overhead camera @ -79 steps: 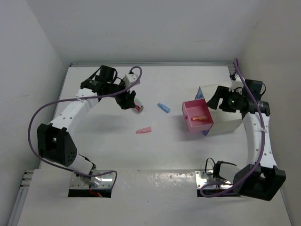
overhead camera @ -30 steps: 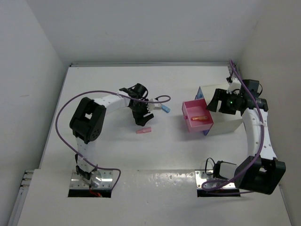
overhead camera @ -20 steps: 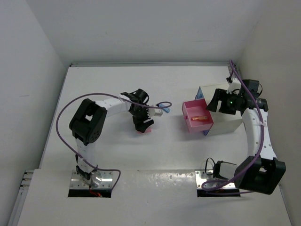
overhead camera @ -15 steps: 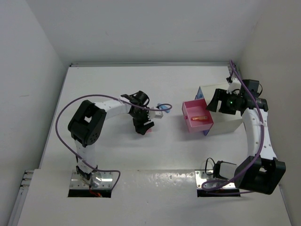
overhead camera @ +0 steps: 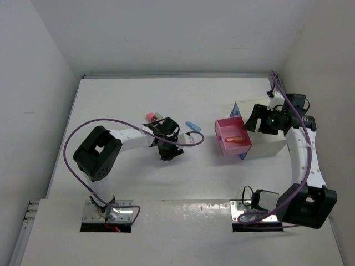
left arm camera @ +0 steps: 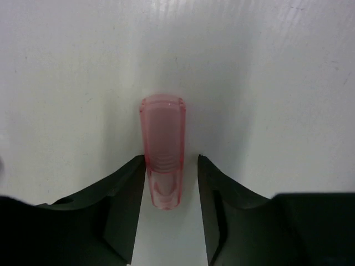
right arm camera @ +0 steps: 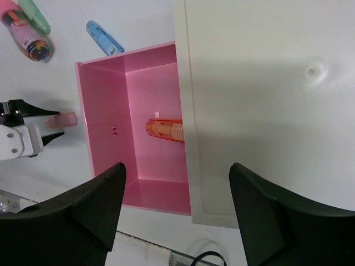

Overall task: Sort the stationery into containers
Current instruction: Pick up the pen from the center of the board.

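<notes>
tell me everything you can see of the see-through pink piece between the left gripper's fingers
The translucent pink plastic piece is short and finger-shaped, with a rounded far end and faint ridges near its middle. It lies flat on the white table, pointing away from the wrist camera. The left gripper straddles its near half, jaws open: one black finger looks touching or nearly so, the other leaves a slim gap. Nothing else touches it.

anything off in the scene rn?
Nothing spilled or broken. The orange piece lies at the cabinet end of the pulled-out pink drawer. A bluish edge pokes out beside that drawer, too hidden to identify. Left hand is open, straddling the pink piece flat on the table.
</notes>
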Robot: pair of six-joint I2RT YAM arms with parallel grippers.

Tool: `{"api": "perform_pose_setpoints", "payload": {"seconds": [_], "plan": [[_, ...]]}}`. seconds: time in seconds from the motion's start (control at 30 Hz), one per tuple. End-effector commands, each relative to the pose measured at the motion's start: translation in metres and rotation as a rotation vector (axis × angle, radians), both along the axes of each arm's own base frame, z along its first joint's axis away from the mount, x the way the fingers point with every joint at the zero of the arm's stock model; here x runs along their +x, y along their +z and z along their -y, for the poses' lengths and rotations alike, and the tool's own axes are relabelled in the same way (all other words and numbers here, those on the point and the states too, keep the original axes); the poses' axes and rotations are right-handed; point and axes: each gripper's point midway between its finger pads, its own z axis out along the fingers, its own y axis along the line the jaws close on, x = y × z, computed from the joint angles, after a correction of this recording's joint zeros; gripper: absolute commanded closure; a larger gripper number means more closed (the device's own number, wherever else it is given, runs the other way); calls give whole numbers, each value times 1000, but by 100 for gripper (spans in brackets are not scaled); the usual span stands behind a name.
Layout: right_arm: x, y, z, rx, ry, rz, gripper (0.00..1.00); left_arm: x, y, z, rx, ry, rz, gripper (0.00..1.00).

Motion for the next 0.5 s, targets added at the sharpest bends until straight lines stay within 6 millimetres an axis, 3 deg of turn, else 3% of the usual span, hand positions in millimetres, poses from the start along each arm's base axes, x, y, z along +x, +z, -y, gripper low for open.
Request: {"api": "perform_pose_setpoints", "payload": {"seconds": [0.0, 0.1, 0.2, 0.23, 0.3, 0.43, 0.47], "plan": [[10, 12, 5, -16, -11, 42, 26, 5, -1, -5, 29, 59, 52, 53], [10, 15, 5, -16, -17, 47, 26, 5, -3, -7, 34, 73, 45, 68], [12, 17, 5, -11, -24, 55, 26, 9, 8, 0, -8, 90, 40, 83], [13, 19, 4, -6, -28, 57, 26, 13, 23, 11, -71, 81, 32, 92], [13, 21, 3, 3, -31, 61, 26, 20, 49, 21, -165, 101, 19, 96], [17, 28, 2, 26, -47, 77, 26, 34, 128, 59, -402, 99, 36, 99], [19, 30, 1, 31, -50, 82, 26, 42, 163, 73, -480, 109, 50, 100]]}}
